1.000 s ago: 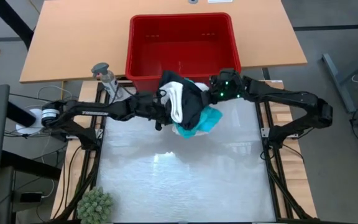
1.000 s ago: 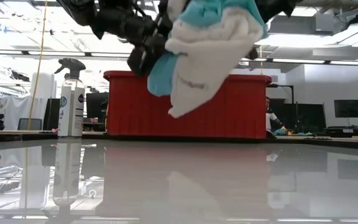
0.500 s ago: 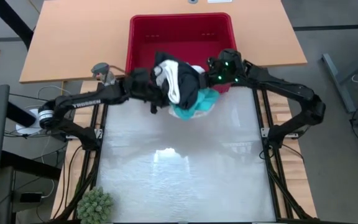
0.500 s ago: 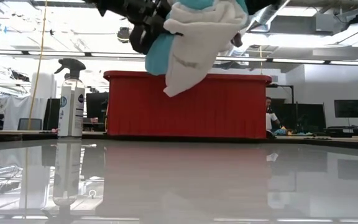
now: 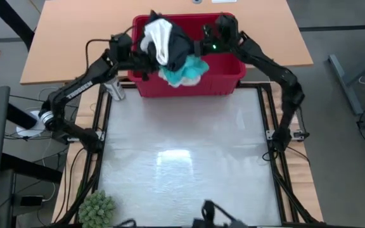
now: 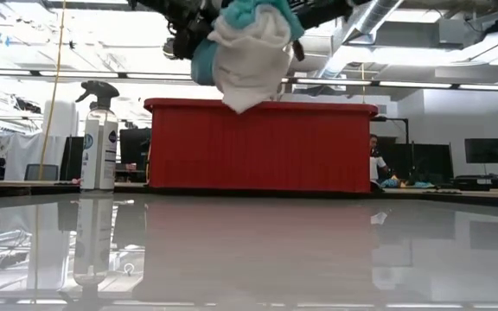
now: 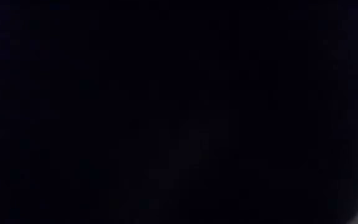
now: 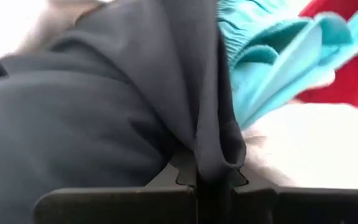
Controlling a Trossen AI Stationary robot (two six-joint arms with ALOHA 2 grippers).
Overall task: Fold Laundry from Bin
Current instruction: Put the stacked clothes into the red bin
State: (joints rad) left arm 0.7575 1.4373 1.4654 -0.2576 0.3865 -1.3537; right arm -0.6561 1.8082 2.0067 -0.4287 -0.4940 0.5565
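Observation:
A bundle of laundry [image 5: 170, 47] hangs above the red bin [image 5: 224, 75]. It holds black clothing [image 5: 180, 43], a white piece [image 5: 159, 35] and a turquoise shirt [image 5: 185, 71]. In the low view the bundle's lower tip hangs down to the bin's rim. My right gripper [image 8: 211, 177] is at the bundle's right side and is shut on black cloth. My left gripper [image 5: 139, 58] is against the bundle's left side, buried in cloth, and its wrist view is all dark. My right gripper pinches a fold of the black clothing [image 8: 213, 155] between its two fingers, coming roughly level from the table's right side. The bundle is lifted clear, and the turquoise shirt [image 8: 272, 68] and white cloth [image 8: 303, 143] hang beside the fold.
A spray bottle [image 6: 99, 138] stands left of the bin, under my left arm [image 5: 81, 85]. A small green plant [image 5: 97, 209] sits at the table's near left corner. The shiny table top [image 5: 182, 152] lies in front of the bin.
Both grippers have gone up and toward the table's far edge, carrying the bundle between them. The bundle has moved from over the table's far part, in front of the bin, to above the bin, and stays lifted clear.

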